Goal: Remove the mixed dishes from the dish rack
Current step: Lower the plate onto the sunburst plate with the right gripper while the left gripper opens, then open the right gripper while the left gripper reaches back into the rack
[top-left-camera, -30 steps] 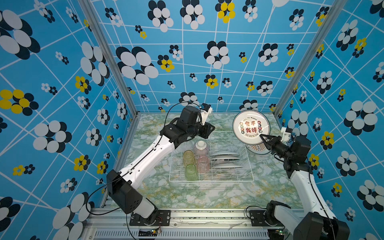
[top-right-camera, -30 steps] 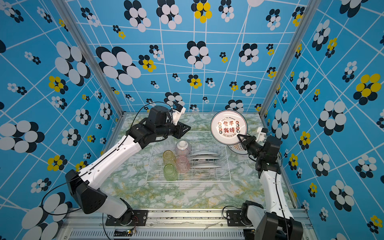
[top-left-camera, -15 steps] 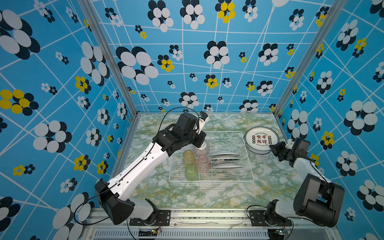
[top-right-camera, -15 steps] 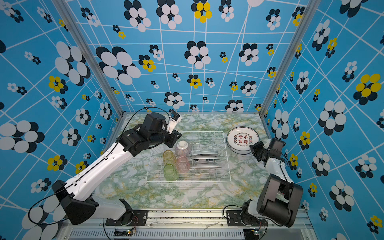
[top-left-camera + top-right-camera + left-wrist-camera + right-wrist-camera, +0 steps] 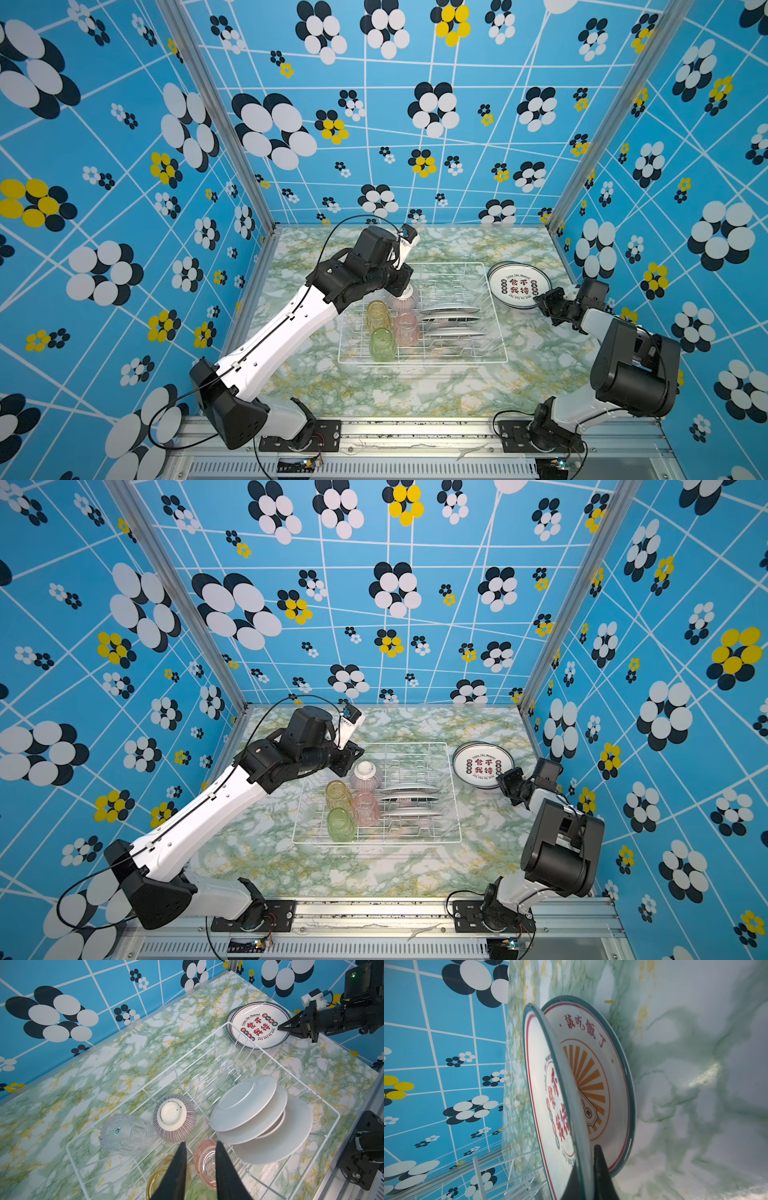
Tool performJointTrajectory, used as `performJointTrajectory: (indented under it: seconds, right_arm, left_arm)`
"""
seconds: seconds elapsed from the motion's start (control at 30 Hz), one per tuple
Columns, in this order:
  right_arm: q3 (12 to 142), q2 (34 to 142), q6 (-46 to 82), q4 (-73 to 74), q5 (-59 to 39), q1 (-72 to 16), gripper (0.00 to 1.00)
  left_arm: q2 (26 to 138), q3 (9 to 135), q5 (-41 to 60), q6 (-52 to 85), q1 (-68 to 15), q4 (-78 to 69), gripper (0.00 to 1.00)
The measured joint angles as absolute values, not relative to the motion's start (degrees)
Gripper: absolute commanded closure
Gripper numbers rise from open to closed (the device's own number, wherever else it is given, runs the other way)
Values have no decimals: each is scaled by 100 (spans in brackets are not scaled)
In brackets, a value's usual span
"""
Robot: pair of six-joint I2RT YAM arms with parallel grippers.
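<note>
The right pincer (image 5: pixel 280 1027) pinches the printed plate (image 5: pixel 259 1026) at its rim, tilted for stacking on a second plate (image 5: pixel 602 1076); the left pincer (image 5: pixel 200 1159), slightly open and probably empty, hovers over the bowl (image 5: pixel 174 1120).

Both arms are showing off white shells on their long links, the left arm (image 5: pixel 291 328) and the right arm (image 5: pixel 598 324) alike, with chunky black housings bulging at every joint. A thin black cable (image 5: pixel 370 216) is looping over the left one. The left claw (image 5: pixel 200 1143) and right claw (image 5: pixel 282 1027) are sporting black, tapering fingers, and the black base plates (image 5: pixel 299 436) are glinting with screws.
</note>
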State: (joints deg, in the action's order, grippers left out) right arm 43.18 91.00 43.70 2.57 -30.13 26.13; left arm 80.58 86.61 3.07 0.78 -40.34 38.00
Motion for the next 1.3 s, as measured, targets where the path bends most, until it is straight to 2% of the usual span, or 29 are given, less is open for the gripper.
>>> performJointTrajectory:
  seconds: [0.07,0.3,0.53,0.77,0.97,1.2,1.3]
  right_arm:
    - [4324,9216,4379,340,-3046,2613,90]
    - [4359,9288,4230,360,-3048,2624,59]
    - [4617,9286,3852,-123,-2917,2624,46]
    - [4884,9181,3288,-880,-2464,2624,42]
    - [5011,9190,3022,-1212,-2119,2587,32]
    - [5575,9421,2655,-1857,-1280,2112,21]
    - [5789,9564,2558,-2034,-996,1911,20]
  left_arm:
    - [8058,8661,296,78,-4047,3815,74]
    - [8058,8661,294,78,-4097,3857,74]
    - [8058,8661,294,78,-4101,3872,74]
    - [8088,8661,296,78,-4101,3868,74]
    - [8217,8663,292,14,-4174,3892,74]
    - [8307,8663,137,-137,-4331,3966,74]
    - [8357,8665,38,-220,-4405,4032,74]
